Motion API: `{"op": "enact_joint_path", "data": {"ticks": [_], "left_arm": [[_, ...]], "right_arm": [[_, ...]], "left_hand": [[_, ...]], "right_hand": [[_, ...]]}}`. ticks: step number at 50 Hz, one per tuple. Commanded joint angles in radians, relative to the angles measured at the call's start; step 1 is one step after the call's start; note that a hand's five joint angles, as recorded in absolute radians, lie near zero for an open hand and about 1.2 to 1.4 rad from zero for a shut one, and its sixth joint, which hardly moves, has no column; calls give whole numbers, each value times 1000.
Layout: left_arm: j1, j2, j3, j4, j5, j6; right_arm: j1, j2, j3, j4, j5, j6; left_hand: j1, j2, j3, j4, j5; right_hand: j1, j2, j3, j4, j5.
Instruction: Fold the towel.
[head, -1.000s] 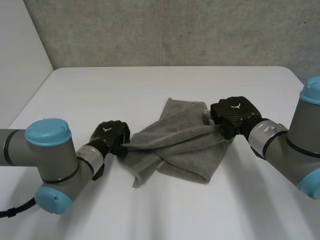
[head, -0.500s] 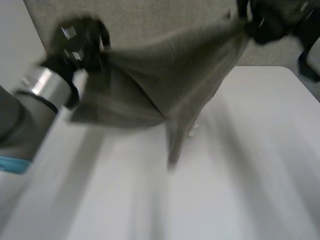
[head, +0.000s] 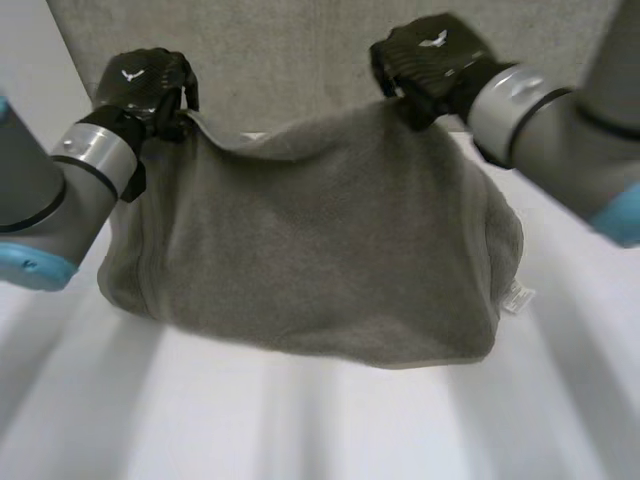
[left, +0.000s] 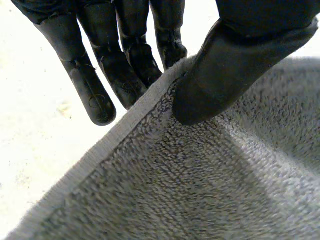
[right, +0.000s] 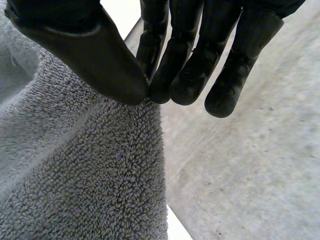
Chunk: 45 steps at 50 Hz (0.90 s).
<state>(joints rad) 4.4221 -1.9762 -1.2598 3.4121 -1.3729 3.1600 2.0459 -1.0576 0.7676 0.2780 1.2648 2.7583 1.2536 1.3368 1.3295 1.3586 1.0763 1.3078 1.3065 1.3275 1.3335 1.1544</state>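
A grey towel (head: 320, 250) hangs spread in the air above the white table (head: 300, 420), held up by both hands at its top edge. My left hand (head: 145, 85) pinches the top left corner; in its wrist view the thumb (left: 235, 65) presses the towel's hem (left: 125, 125) against the fingers. My right hand (head: 430, 55) pinches the top right corner, where the thumb (right: 90, 50) and fingers meet on the towel (right: 95, 170). The towel sags in the middle and its lower edge hangs just above the table. A white label (head: 517, 297) sticks out at the lower right.
A grey concrete wall (head: 300, 60) stands behind the table. A white panel (head: 40, 70) rises at the far left. Bare white tabletop lies below and in front of the towel.
Both hands have lifted the towel off the table, where it lay crumpled, and pulled it apart so it now hangs spread out between them.
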Motion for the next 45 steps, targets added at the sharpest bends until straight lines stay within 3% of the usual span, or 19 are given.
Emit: {"op": "enact_joint_path", "data": {"ticks": [1,3,8,17,24,28,31,35,40,45], "left_arm": [[0,-137,314,21,-24,72],[0,-145,389,32,-37,72],[2,-136,543,98,-74,71],[11,-75,490,164,-68,77],[72,-49,198,174,-20,80],[89,-42,-30,185,67,83],[89,-52,-162,211,112,94],[89,-73,-276,240,126,146],[88,-69,-417,259,129,336],[88,-47,-437,259,121,373]], "right_arm": [[42,194,-237,-80,130,-42],[50,225,-350,-159,186,-36],[51,217,-465,-273,232,-32],[37,171,-487,-292,214,-32],[8,162,-300,-123,84,-46],[-7,163,-107,-56,-42,-66],[-15,180,19,-17,-90,-98],[-18,203,123,18,-94,-159],[-38,173,248,21,-84,-210],[-46,77,337,6,-85,-201]], "left_hand": [[143,59,67,38,145],[143,59,67,38,145],[143,59,67,38,145],[143,59,67,38,145],[143,59,67,38,145],[143,59,67,38,145],[143,59,67,38,145],[143,59,67,38,145],[143,59,67,38,145],[143,59,67,38,145]], "right_hand": [[89,90,69,63,67],[89,90,69,63,67],[89,90,69,63,67],[89,90,69,63,67],[89,90,69,63,67],[89,90,69,63,67],[89,90,69,63,67],[89,90,69,63,67],[89,90,69,63,67],[89,90,69,63,67]]}}
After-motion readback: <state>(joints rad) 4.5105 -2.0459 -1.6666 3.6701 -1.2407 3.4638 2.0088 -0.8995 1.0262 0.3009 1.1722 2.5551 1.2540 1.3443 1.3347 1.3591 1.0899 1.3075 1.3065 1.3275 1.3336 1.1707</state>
